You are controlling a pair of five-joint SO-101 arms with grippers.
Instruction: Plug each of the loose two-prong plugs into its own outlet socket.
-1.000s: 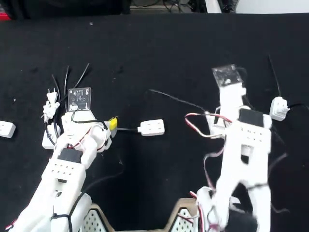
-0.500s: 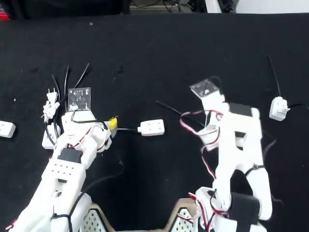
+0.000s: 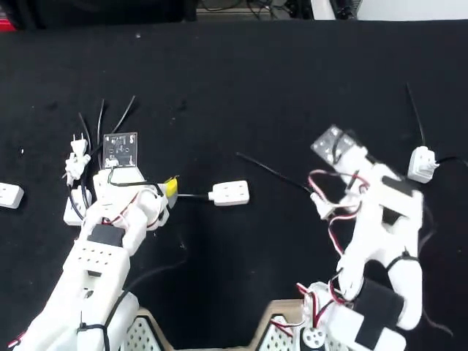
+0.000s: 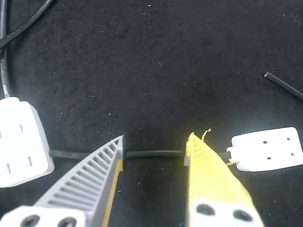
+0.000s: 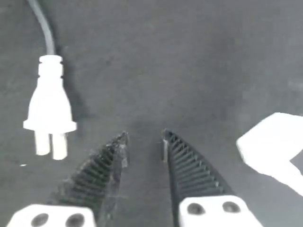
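Observation:
My left gripper (image 4: 154, 142) stands open low over the black mat, its grey and yellow fingers on either side of a thin black cord (image 4: 154, 153). That cord leads to a white outlet socket (image 4: 267, 149) (image 3: 230, 192). A second white socket (image 4: 21, 144) lies on the gripper's other side. In the high view the left gripper (image 3: 167, 191) sits just left of the middle socket. My right gripper (image 5: 144, 137) is open by a narrow gap and holds nothing. A loose white two-prong plug (image 5: 49, 111) lies beside it on the mat. The right gripper (image 3: 333, 142) hovers at centre right.
Another white plug (image 3: 77, 157) with black cords lies at the far left, and a socket (image 3: 9, 195) sits at the left edge. A white plug block (image 3: 423, 164) rests at the far right. A loose black cord (image 3: 270, 173) crosses the middle.
The right arm swung left and nearer, then back to the right, and its gripper now sits lower in the high view. The left arm has not moved.

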